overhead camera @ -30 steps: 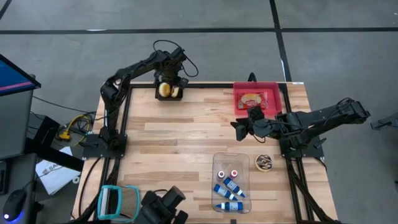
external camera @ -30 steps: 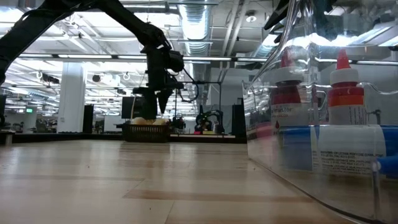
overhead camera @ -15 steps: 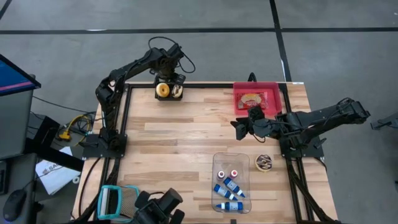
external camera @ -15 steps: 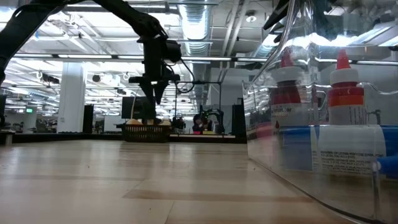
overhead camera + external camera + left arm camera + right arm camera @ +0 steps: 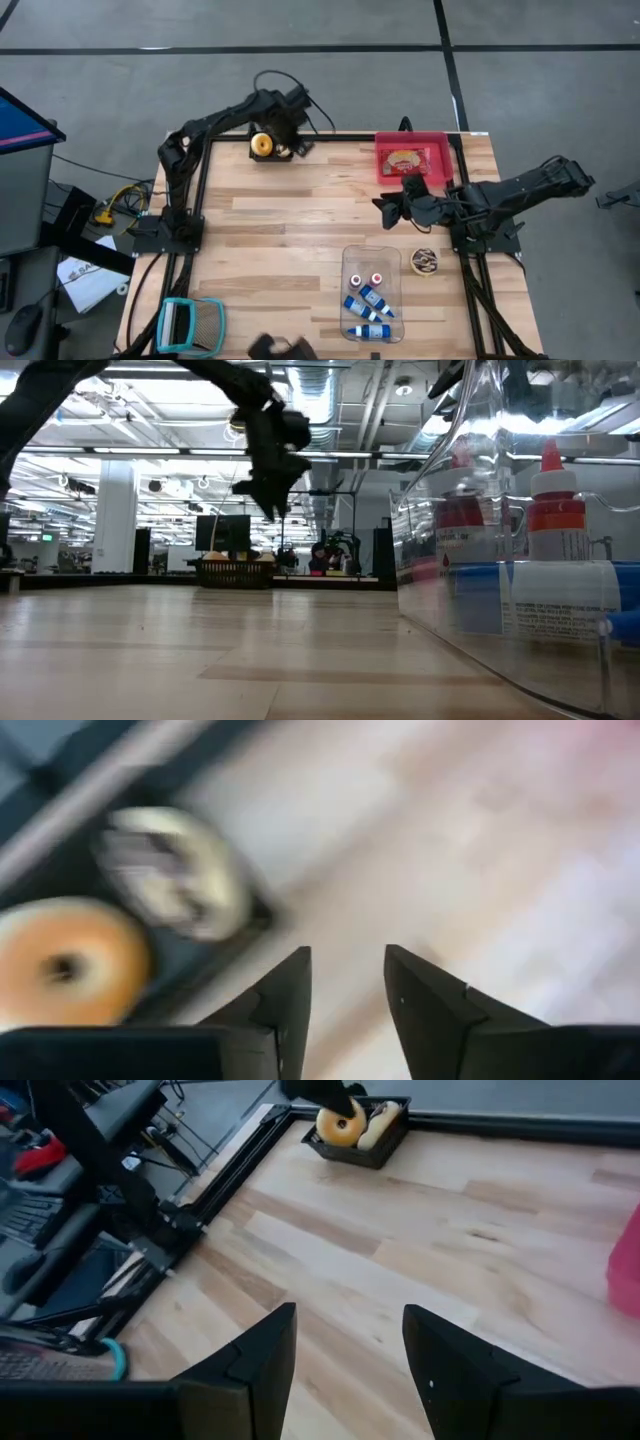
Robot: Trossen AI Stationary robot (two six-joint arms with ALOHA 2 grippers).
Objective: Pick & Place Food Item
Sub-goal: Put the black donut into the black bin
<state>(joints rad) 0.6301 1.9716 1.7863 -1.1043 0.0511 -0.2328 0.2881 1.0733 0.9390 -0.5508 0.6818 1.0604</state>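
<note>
A black basket [image 5: 270,150] stands at the table's far edge, left of the middle. It holds an orange doughnut [image 5: 60,960] and a pale pastry [image 5: 170,870]. My left gripper [image 5: 291,138] hangs open above the basket's right edge, pointing steeply down; its fingers [image 5: 290,990] have nothing between them and bare wood below. My right gripper [image 5: 384,208] waits open above the table right of the middle, nothing between its fingers [image 5: 260,1360]. A red tray [image 5: 440,140] with a food item [image 5: 405,160] sits at the far right.
A clear box [image 5: 350,262] with small bottles stands near the front edge, right of the middle, with a small chocolate-striped doughnut [image 5: 425,262] beside it. A teal frame [image 5: 190,325] lies at the front left. Bare wood lies between basket, tray and box.
My left gripper has risen from over the basket and swung toward the table's right, ending over the basket's right edge with nothing in it. The doughnut and the pastry have stayed in the basket.
</note>
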